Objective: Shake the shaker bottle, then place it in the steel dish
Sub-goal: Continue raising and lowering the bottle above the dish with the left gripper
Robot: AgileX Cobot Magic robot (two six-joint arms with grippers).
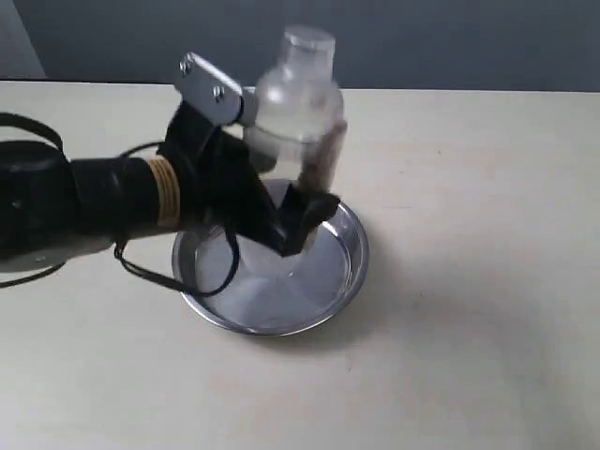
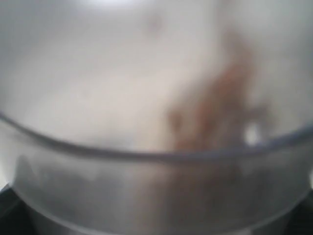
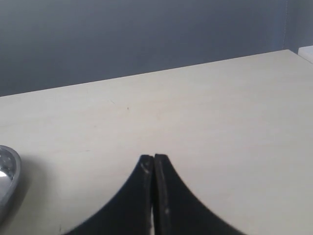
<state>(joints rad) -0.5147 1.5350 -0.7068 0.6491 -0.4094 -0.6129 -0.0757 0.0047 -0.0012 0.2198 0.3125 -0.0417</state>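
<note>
The shaker bottle [image 1: 298,112] stands upright in the air over the far side of the steel dish [image 1: 281,328]. Its outline is smeared, with the clear cap on top and brownish granules bunched against one side. Its lower end is partly hidden behind black fingers, but it looks clear of the pan. The left gripper [image 1: 291,178] is clamped around the bottle's body, and its arm reaches in from the left of the exterior view. The left wrist view shows only the frosted wall of the bottle [image 2: 156,98] pressed close, with a brown blur inside. The dish sits flat on the pale table [image 1: 469,281], shiny and bare inside. The right gripper [image 3: 154,164] hangs over bare tabletop, its two black fingers pressed together with nothing between them. The dish's rim [image 3: 6,171] just shows at the edge of its view.
</note>
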